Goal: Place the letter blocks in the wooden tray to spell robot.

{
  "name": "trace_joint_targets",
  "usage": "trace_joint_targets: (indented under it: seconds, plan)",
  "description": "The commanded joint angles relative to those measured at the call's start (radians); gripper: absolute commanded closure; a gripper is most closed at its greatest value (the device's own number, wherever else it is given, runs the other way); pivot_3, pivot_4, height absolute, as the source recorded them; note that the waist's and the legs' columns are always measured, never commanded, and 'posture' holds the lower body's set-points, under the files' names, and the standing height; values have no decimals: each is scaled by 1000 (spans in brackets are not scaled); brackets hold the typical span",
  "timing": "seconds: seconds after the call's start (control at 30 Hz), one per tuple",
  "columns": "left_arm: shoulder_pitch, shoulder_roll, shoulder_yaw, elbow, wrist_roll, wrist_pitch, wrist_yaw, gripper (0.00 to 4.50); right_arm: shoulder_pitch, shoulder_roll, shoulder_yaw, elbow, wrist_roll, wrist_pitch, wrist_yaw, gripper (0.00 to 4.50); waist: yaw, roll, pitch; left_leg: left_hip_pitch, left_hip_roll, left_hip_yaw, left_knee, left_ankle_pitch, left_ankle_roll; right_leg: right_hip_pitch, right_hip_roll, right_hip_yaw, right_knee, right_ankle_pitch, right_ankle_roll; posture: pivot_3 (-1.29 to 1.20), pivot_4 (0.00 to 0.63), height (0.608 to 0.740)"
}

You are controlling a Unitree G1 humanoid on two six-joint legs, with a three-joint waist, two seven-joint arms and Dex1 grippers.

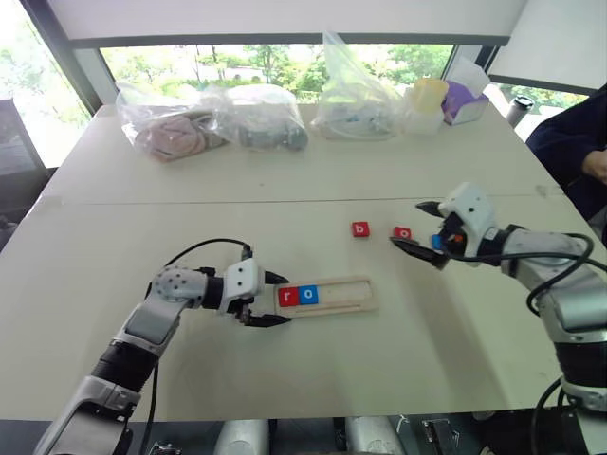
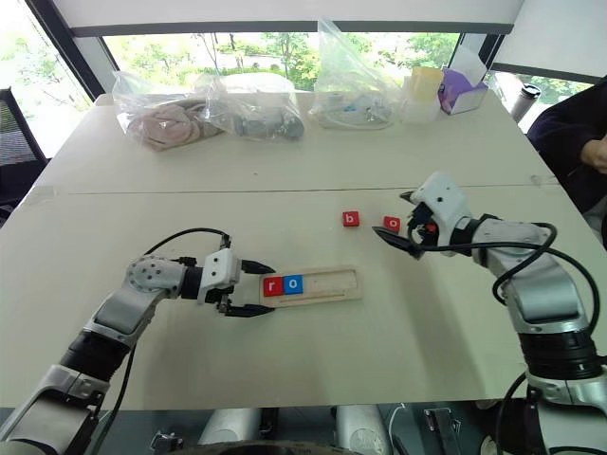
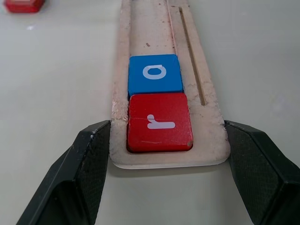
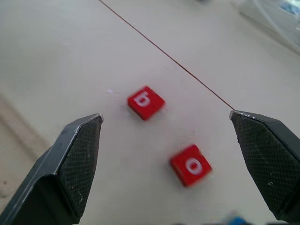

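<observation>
Tray [image 1: 332,296] holds r [image 1: 288,296] and o [image 1: 308,295], so I count 2 of 5 placed; my left claw [image 1: 275,300] clamps its end, right claw [image 1: 417,225] gapes wide over b [image 1: 360,229] and o [image 1: 403,232] beyond it.

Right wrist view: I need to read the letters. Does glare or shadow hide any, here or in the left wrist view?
Right wrist view: red b block and red o block both readable, only soft shadows beside them. Left wrist view: red r block and blue o block in the wooden tray evenly lit, no glare.
</observation>
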Motion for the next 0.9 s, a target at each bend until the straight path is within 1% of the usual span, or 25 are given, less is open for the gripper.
trace_joint_targets:
  seconds: [0.03, 0.17, 0.37, 0.43, 0.47, 0.53, 0.6, 0.7, 0.83, 0.9]
  plan:
    - [10, -12, -44, -11, 22, 6, -12, 1366, 36, -46, -64, -8, 14, -18, 29, 0, 0, 0, 0, 0, 0, 0, 0, 0, 0, 0, 0, 0, 0, 0, 0, 0, 150, 740]
    - [22, -12, -50, -10, 24, 11, -10, 1366, 51, -45, -81, -23, 17, -13, 21, 0, -3, 0, 0, 0, 1, 0, 0, 0, 0, 0, 1, 0, 0, 0, 1, 0, 150, 740]
    - [37, -12, -41, -19, 21, 41, 12, 1366, 46, -25, -62, -50, 21, -1, 9, 0, -1, 0, 0, 0, 1, 0, 1, 0, 0, 0, 1, 0, 0, 0, 1, 0, 150, 740]
    - [44, -11, -37, -30, 19, 60, 20, 319, 37, -17, -52, -60, 25, 6, 4, 0, -2, 0, 0, 0, 1, 0, 1, 0, 0, 0, 1, 0, 0, 0, 1, 0, 150, 740]
    - [48, -9, -34, -38, 18, 67, 25, 63, 29, -9, -44, -66, 30, 14, 1, 0, -3, 0, 0, 0, 1, 0, 1, 0, 0, 0, 1, 0, 0, 0, 1, 0, 150, 740]
    - [57, -5, -30, -52, 19, 74, 34, 63, 19, 4, -35, -77, 40, 32, -5, 0, -4, 1, 0, 0, 1, 0, 1, 0, 0, 0, 1, 0, 0, 0, 1, 0, 150, 740]
    - [78, 12, -5, -76, 12, 80, 47, 63, -2, 42, -7, -89, 36, 74, -51, 0, -4, 1, 0, 0, 1, 0, 0, 0, 0, 0, 1, 0, 1, 0, 1, 0, 150, 740]
    - [107, 40, 60, -107, -11, 85, 78, 63, -52, 122, 41, -78, -10, 171, -179, 0, -10, 1, 0, 1, 3, -1, 0, 0, 0, 0, 2, 0, 1, 0, 1, 0, 150, 740]
    - [140, 89, 136, -152, -53, 117, 104, 63, -105, 236, 53, -85, -10, 292, -308, 0, -10, 1, 0, 1, 4, -2, -1, 0, 0, -3, 3, 1, 3, 1, 1, 0, 150, 740]
    - [169, 126, 191, -185, -87, 137, 114, 63, -135, 315, 56, -94, -7, 363, -385, 0, -13, 0, 0, 0, 4, -2, -1, 0, 0, -4, 4, 1, 4, 1, 1, 0, 150, 740]
